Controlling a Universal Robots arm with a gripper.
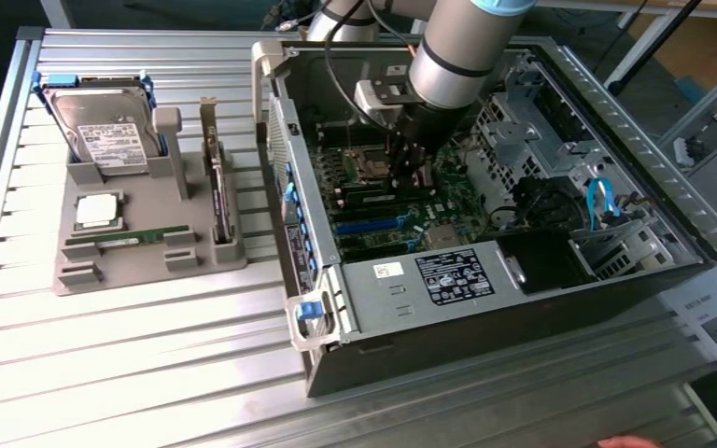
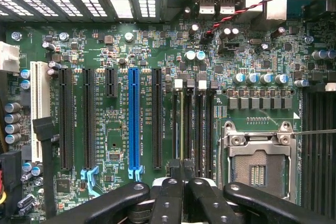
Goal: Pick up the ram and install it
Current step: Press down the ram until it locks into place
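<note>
The open computer case lies on the slatted table; its label text is illegible. The gripper, fingers closed together, sits over the motherboard's memory slots. The ram lies in the grey holder, below the processor chip.

Exterior view: high, oblique, looking down from a distance on slatted table and open computer case.
Wrist view: close, facing the motherboard squarely.
Shared: motherboard inside the case.
</note>
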